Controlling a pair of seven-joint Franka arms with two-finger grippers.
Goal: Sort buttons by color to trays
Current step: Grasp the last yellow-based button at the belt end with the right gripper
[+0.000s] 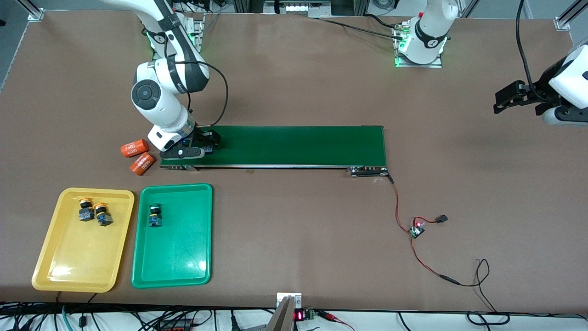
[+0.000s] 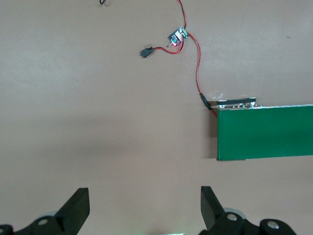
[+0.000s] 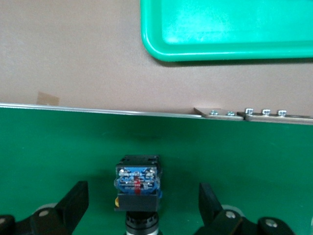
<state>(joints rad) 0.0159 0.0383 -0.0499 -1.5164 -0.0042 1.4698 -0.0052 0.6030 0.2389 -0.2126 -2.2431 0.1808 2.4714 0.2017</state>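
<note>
The brown table (image 1: 294, 92) carries a conveyor belt (image 1: 298, 145), two trays (image 1: 172, 234), orange cylinders (image 1: 134, 148).

Low in frame, 2 buttons (image 1: 86, 209) sat in end tray (image 1: 55, 262), 1 button (image 1: 155, 216) in next tray (image 1: 174, 271); mid-frame, 4th button (image 3: 138, 183) lay on belt (image 1: 298, 145).
</note>
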